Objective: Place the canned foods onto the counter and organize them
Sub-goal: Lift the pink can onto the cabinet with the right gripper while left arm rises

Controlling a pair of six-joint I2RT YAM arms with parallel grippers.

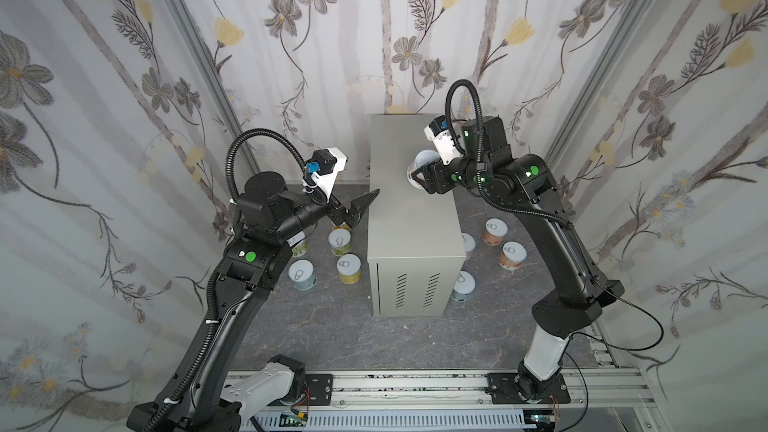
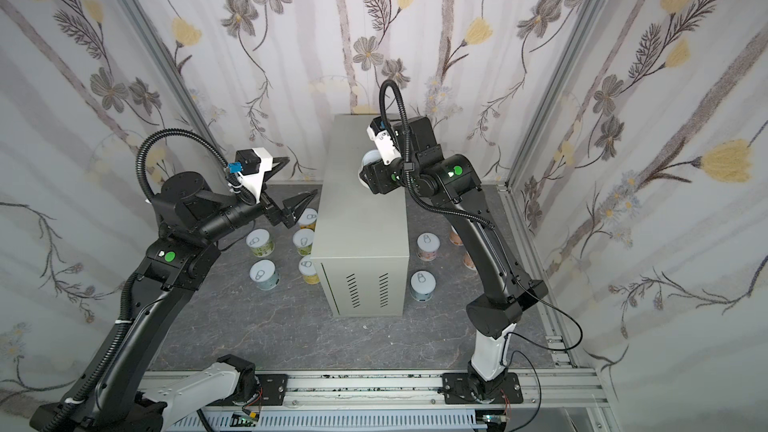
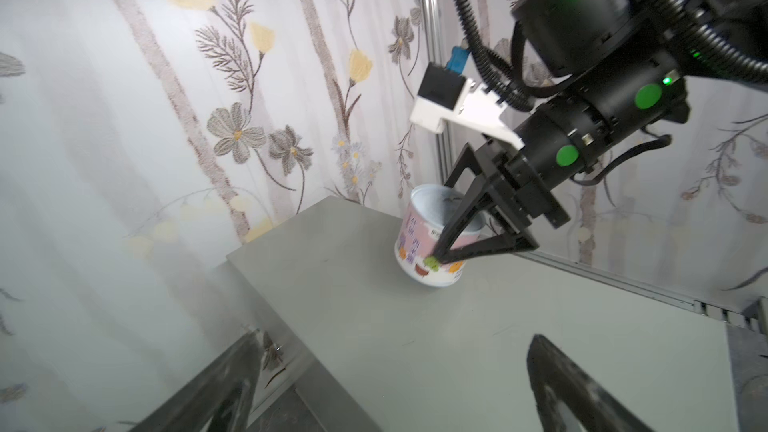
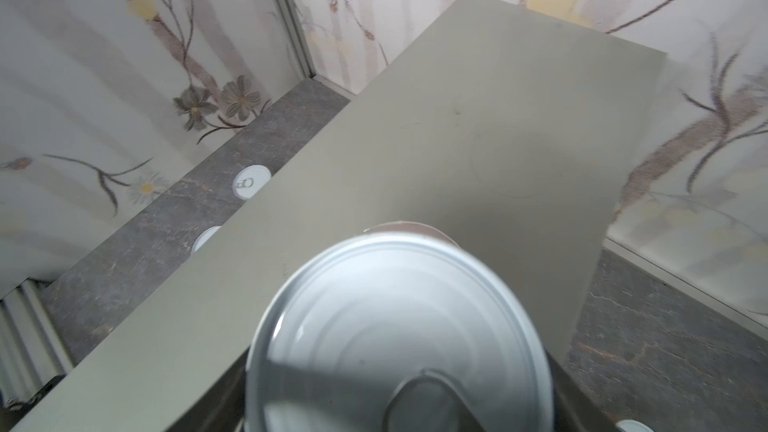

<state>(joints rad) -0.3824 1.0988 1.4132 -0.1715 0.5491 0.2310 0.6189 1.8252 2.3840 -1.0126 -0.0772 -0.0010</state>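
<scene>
My right gripper (image 1: pixel 420 174) is shut on a pink-labelled can (image 3: pixel 419 243), gripping its sides. It holds the can slightly tilted, low over the right half of the counter (image 1: pixel 405 209). I cannot tell whether the can's base touches the top. The can's silver lid (image 4: pixel 399 326) fills the lower middle of the right wrist view. My left gripper (image 3: pixel 392 342) stands open and empty at the counter's left edge (image 2: pixel 324 218). Several cans stand on the floor left of the counter, among them a yellow one (image 1: pixel 348 268) and a light blue one (image 1: pixel 302 274). More stand to its right, such as an orange one (image 1: pixel 496 231).
Floral-papered walls (image 1: pixel 124 118) close in on three sides of the dark marbled floor (image 1: pixel 332 334). The aluminium rail (image 1: pixel 415 384) carrying both arm bases runs along the front. A thin black cable (image 1: pixel 640 326) loops beside the right arm.
</scene>
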